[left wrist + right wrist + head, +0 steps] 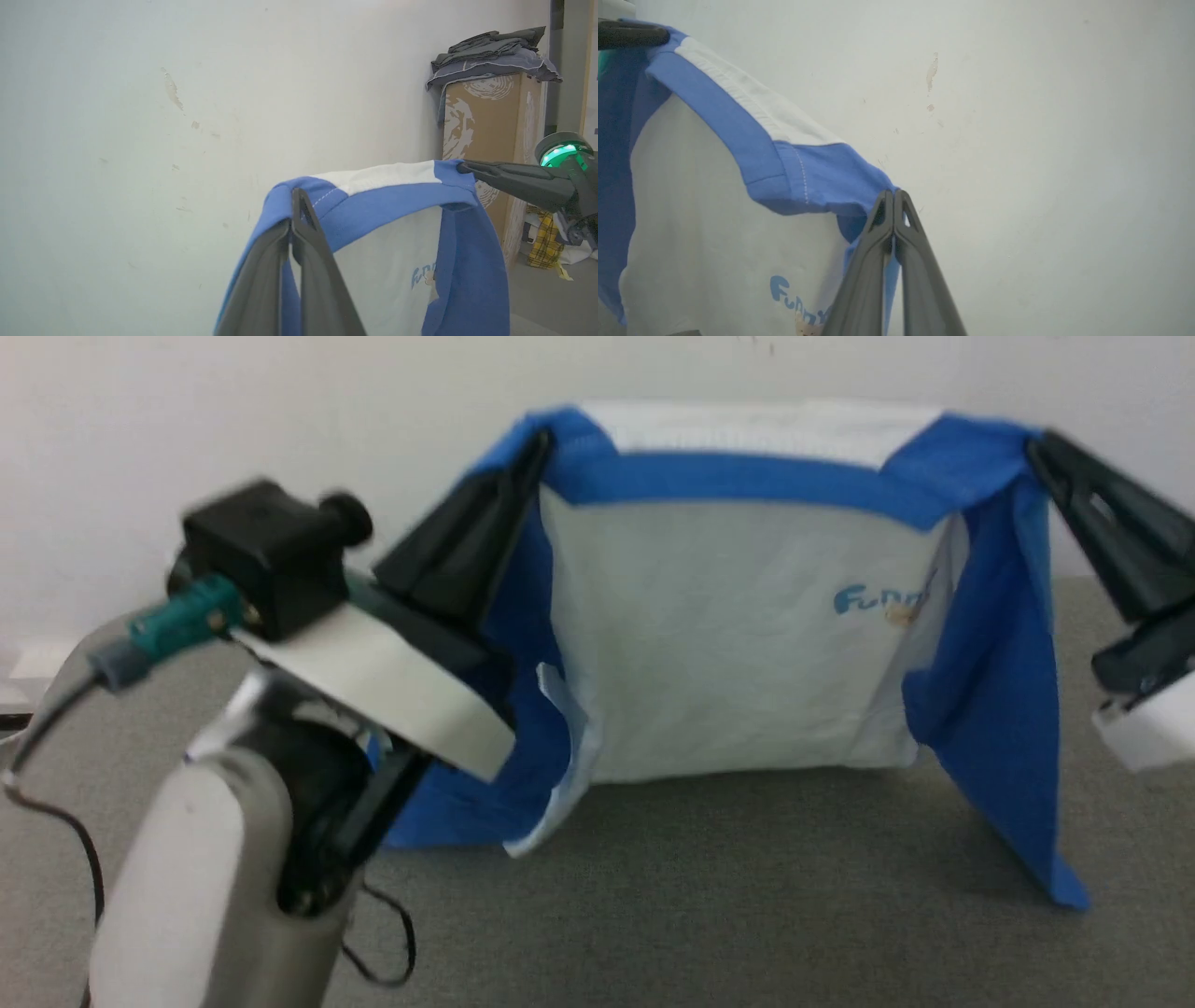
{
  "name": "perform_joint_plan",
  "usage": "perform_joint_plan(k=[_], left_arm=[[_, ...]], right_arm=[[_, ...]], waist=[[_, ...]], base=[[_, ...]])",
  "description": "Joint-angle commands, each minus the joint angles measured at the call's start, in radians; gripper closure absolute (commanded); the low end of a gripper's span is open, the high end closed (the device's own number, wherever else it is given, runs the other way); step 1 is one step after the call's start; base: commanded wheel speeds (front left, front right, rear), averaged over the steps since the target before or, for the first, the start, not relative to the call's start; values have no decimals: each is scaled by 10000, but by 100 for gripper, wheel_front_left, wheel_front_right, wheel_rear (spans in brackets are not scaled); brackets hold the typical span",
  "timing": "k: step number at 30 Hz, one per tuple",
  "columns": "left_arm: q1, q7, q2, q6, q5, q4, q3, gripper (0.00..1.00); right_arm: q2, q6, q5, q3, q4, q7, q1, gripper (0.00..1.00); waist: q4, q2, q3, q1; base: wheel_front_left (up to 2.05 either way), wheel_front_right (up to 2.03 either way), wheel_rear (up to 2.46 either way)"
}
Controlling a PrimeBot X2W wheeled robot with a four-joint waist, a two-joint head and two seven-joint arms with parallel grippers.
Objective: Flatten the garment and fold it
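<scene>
The garment, a white T-shirt with blue sleeves and a small blue print, hangs in the air in front of the wall, stretched between both grippers. My left gripper is shut on its blue shoulder at the upper left; the left wrist view shows the fingertips pinching blue cloth. My right gripper is shut on the other shoulder, with the fingertips closed on blue fabric in the right wrist view. Both blue sleeves droop down, and the hem nearly reaches the grey surface.
A pale wall stands right behind the shirt. In the left wrist view a cardboard box topped with folded dark clothes stands far to the right, with yellow plaid cloth on the floor beside it.
</scene>
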Motion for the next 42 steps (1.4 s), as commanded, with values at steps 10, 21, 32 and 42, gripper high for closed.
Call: perform_joint_plan(k=[10,21,32,42], left_arm=[[-3812,-17,24,-335,-326,2259,951,100],[-8332,-729,380,-767,229,5832,1028,100],[-11545,-2237,419,-923,908,8637,704,100],[-11423,-3551,220,-1053,952,10516,-59,100]], right_arm=[[-676,-23,904,1502,1903,82,-4354,100],[-187,-23,900,3877,5517,-1415,-9398,100],[796,-23,359,5492,9118,-3575,-12803,100],[1334,-23,867,6891,10787,-4639,-12629,100]], waist=[[-521,-2,1454,0],[-1073,-2,3969,0],[-1358,-2,5737,0],[-1118,-2,6079,0]], base=[[0,0,0],[0,0,0],[0,0,0],[0,0,0]])
